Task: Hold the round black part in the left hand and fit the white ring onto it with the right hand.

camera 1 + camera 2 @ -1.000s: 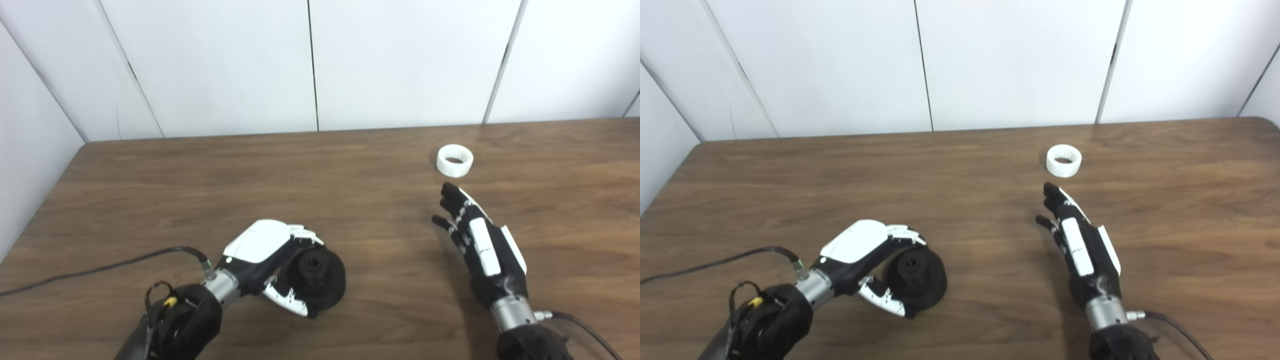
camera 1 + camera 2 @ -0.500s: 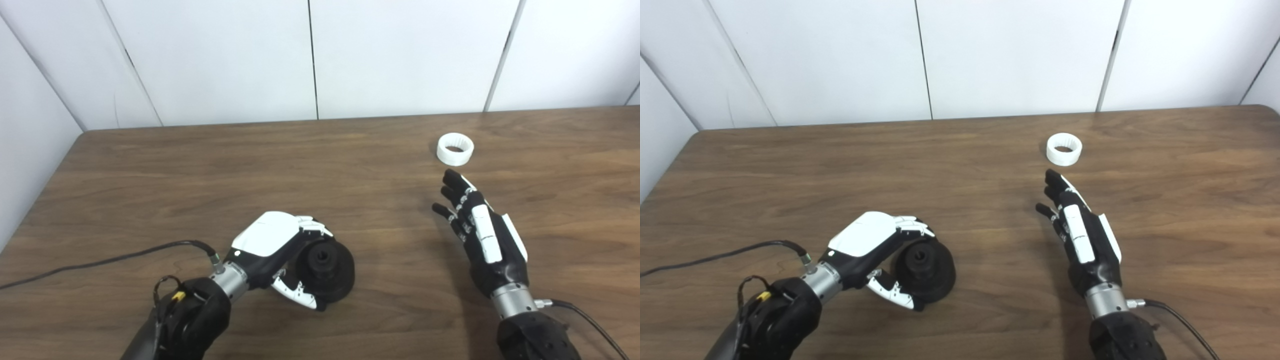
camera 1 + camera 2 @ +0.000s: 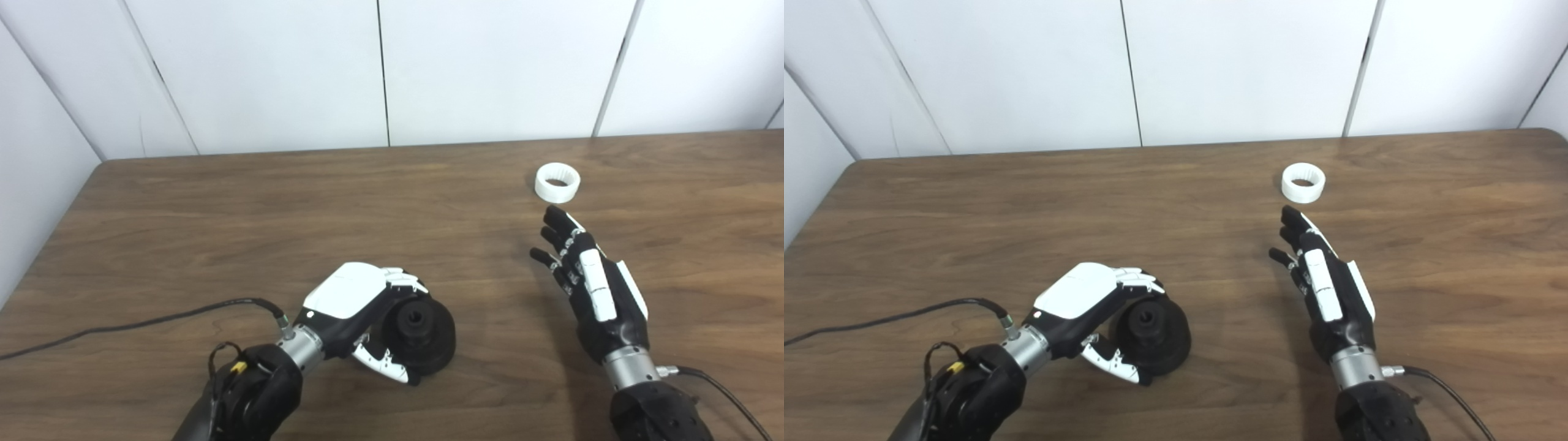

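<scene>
While the wooden table (image 3: 257, 202) carries everything you need, take the round black part (image 3: 422, 334) as your landmark: it sits near the table's front edge, left of centre, with its hub and centre hole facing up. Your left hand (image 3: 358, 312) is wrapped around its near-left side, fingers over the top rim and thumb under the front, so you have it gripped, though from these views you cannot tell whether it is lifted clear of the wood or resting on it. Your right hand (image 3: 588, 282) hovers well to the right of the black part and a little farther back, fingers spread and extended, holding nothing. The white ring (image 3: 557, 182) lies flat on the table beyond that, far right and well back from the black part, just past your right fingertips and not touching them. So the hold looks done; picking up the ring, carrying it across and seating it on the hub all remain.
</scene>
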